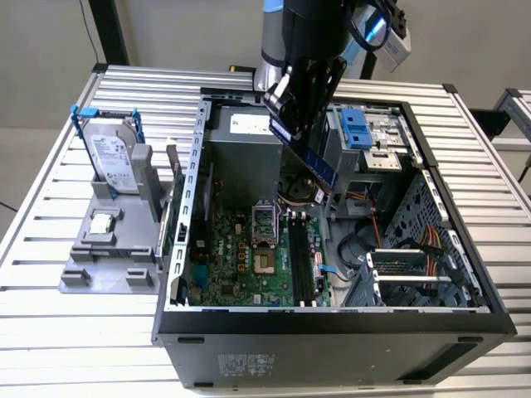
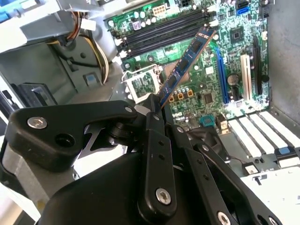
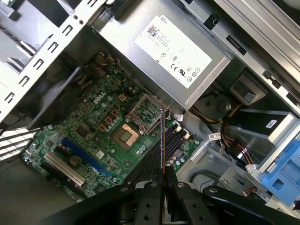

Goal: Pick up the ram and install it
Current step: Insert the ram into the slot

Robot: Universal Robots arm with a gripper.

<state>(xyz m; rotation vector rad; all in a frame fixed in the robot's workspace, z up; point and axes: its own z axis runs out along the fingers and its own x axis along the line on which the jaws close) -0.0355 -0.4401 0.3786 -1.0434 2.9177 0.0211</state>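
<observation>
1. Pickup looks finished: my gripper (image 1: 284, 120) is clamped around the middle of the ram (image 1: 315, 162). In both wrist views the thin board sits pinched edge-on between my two black fingers (image 2: 154, 140).
2. I hold the ram in the air at a slant, above the open computer case (image 1: 332, 319). Its lower end points down toward the motherboard (image 1: 236, 265) and touches nothing that I can see.
3. In the second wrist view the lower end hangs over the green board close to the long black memory slots (image 2: 164, 30), but it is not in one. As far as I can tell those slots are empty.
4. In the first wrist view the stick lies at a clear angle to the run of the slots, with a clear gap between its lower edge and them.
5. Off in the exterior view's left, the grey holder (image 1: 91, 269) carries the hard drive (image 1: 112, 153) and the processor chip (image 1: 101, 222), with no ram on it.
6. I judge the task about halfway: lifting and carrying are done, while seating the stick in a slot is not.
</observation>
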